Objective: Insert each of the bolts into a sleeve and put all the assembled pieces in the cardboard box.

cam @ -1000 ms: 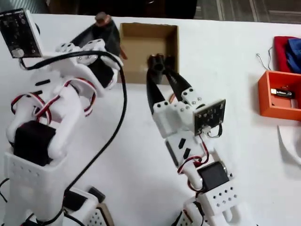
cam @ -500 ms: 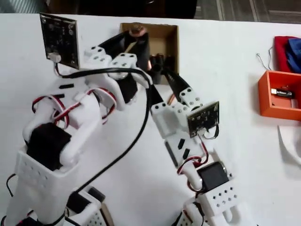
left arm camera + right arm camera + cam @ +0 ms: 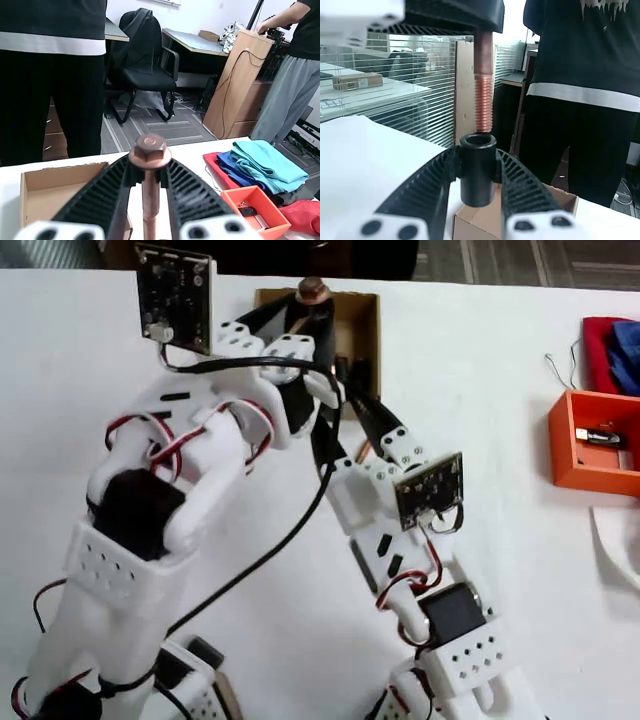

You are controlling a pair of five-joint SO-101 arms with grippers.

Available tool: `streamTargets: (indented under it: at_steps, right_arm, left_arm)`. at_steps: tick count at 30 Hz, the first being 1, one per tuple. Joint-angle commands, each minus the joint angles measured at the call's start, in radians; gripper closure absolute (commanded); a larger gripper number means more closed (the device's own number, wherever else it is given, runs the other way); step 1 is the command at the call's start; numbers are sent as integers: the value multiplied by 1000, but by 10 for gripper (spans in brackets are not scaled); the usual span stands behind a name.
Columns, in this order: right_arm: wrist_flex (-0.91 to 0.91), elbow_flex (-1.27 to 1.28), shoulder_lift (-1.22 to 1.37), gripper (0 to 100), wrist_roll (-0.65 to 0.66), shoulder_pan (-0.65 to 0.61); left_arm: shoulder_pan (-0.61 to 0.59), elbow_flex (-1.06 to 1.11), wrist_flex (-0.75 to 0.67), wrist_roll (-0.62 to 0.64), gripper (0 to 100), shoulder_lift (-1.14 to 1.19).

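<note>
Clamping a black sleeve (image 3: 478, 185) upright in the closed fingers of the right gripper (image 3: 478, 157), open mouth facing up. Hanging a copper bolt (image 3: 483, 100) directly over that mouth from the left gripper (image 3: 147, 172), pinched tight on the shank just below the hex head. Holding the bolt's long axis vertical, in line with the sleeve's bore, threaded tip pointing down right at the rim; not telling whether touching or just apart.

Judging the coming move as a straight drop of the bolt into the sleeve, done by the left arm, with little room for sideways error.

Meeting, in the high view, towards twelve o'clock on the white table (image 3: 500, 560), by the cardboard box (image 3: 355, 325), with the left arm based at seven o'clock and the right arm at five o'clock. Leaving an orange tray (image 3: 570, 468) well apart at three o'clock.

Taking in, farther off, folded cloths (image 3: 265, 160), an office chair (image 3: 145, 65) and window blinds (image 3: 395, 75).
</note>
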Motion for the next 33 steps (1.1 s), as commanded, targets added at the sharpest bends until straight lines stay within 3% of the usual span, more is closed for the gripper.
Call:
streamTargets:
  at_steps: [1,33]
  right_arm:
    - [-2,-17,-16,978,11,-5]
    - [-2,-17,-13,978,11,-5]
  left_arm:
    - [14,-25,17,-5,973,0]
    - [83,4,161,-55,973,-63]
